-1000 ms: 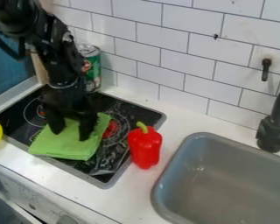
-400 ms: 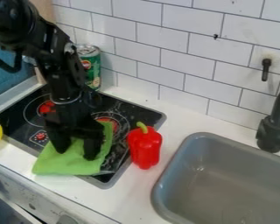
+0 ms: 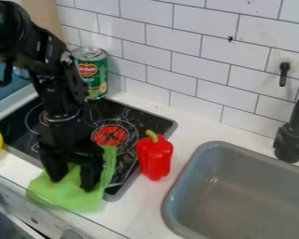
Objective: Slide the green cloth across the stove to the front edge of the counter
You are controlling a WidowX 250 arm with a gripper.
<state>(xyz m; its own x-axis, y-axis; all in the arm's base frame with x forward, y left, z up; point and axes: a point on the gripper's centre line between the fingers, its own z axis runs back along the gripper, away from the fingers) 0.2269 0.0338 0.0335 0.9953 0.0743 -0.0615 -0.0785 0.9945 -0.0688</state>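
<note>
And the green cloth (image 3: 76, 198) slides to the counter's (image 3: 142, 205) front edge, seemingly right beneath the open gripper (image 3: 71, 183).

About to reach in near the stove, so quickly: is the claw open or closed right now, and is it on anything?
Claw: open, its fingers apart, down on the green cloth.

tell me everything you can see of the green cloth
The green cloth is bright, soft-looking fabric, rumpled with folds. It lies partly over the front of the black stovetop and partly on the white counter, reaching its front edge. The gripper stands with fingers apart, tips down on it, hiding part of it. The red pepper doesn't touch it.
</note>
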